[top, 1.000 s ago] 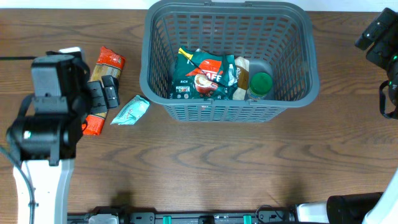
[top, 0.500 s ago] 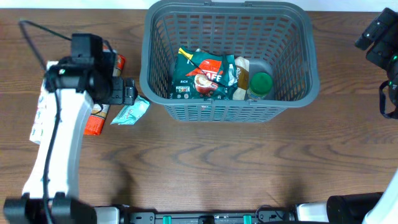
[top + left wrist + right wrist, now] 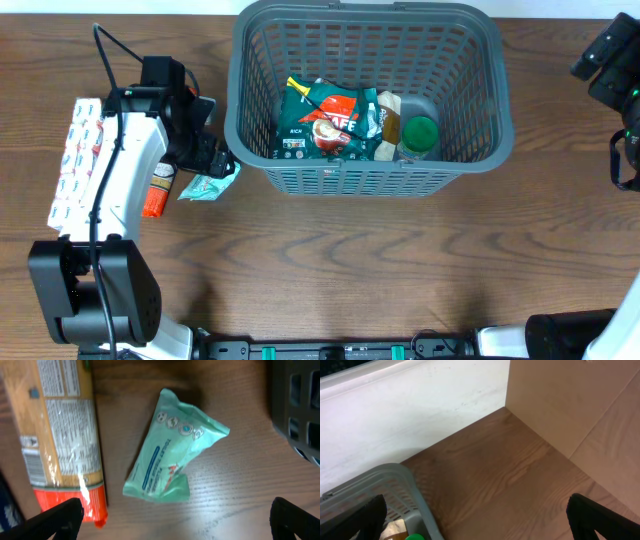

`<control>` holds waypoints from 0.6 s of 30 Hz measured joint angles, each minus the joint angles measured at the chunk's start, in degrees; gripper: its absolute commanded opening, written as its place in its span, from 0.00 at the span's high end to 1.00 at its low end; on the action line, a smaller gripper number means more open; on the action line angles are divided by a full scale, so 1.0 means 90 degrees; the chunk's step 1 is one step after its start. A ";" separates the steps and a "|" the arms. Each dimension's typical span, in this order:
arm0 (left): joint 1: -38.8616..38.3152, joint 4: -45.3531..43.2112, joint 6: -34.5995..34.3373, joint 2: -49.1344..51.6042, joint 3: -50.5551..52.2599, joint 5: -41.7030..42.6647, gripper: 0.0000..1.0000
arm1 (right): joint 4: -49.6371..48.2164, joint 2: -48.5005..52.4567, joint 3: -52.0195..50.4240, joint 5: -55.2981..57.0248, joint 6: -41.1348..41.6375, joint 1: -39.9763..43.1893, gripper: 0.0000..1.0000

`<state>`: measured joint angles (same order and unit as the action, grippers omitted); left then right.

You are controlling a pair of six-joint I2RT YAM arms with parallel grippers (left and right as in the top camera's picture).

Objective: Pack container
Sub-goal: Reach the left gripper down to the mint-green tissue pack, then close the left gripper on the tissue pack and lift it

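Note:
The dark-grey basket [image 3: 232, 120] stands at the back middle of the table. It holds a green coffee bag [image 3: 325, 120], a brown packet [image 3: 389, 118] and a jar with a green lid [image 3: 418, 133]. My left gripper [image 3: 212, 160] is open and empty, hovering just above a mint-green packet [image 3: 210, 183] left of the basket. In the left wrist view the packet [image 3: 172, 455] lies between my open fingers [image 3: 175, 525], with the basket's corner [image 3: 297, 410] at the right. My right gripper [image 3: 606, 55] is open and empty, high at the far right; its view shows the basket rim [image 3: 395, 485].
A long orange pasta packet [image 3: 154, 196] lies under my left arm, just left of the mint-green packet; it also shows in the left wrist view [image 3: 65, 435]. A white box with red and blue print [image 3: 75, 160] lies at the far left.
My left arm has swung from the table's left side toward the basket and lowered over the mint-green packet, uncovering the white box. The right arm has not moved.

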<state>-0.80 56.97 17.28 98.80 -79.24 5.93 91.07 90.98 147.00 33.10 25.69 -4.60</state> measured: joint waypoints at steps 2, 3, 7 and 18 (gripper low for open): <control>0.0000 -0.0100 0.0104 0.0000 0.0175 0.0019 0.00 | 0.0000 0.0000 0.0000 0.0000 0.0000 -0.0002 0.01; 0.0000 -0.0170 0.0131 0.0000 0.0279 0.0022 0.00 | 0.0000 0.0000 0.0000 0.0000 0.0002 0.0000 0.01; 0.0000 -0.0447 0.0231 0.0000 0.0821 0.0039 0.00 | 0.0000 0.0000 0.0000 0.0000 0.0000 0.0000 0.01; 0.0000 -0.1834 0.0260 0.0000 0.2101 0.0090 0.00 | 0.0000 0.0000 0.0000 0.0000 0.0002 0.0000 0.01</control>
<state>-0.80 40.47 19.62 98.80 -60.34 6.74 91.07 90.98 147.00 33.10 25.71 -4.60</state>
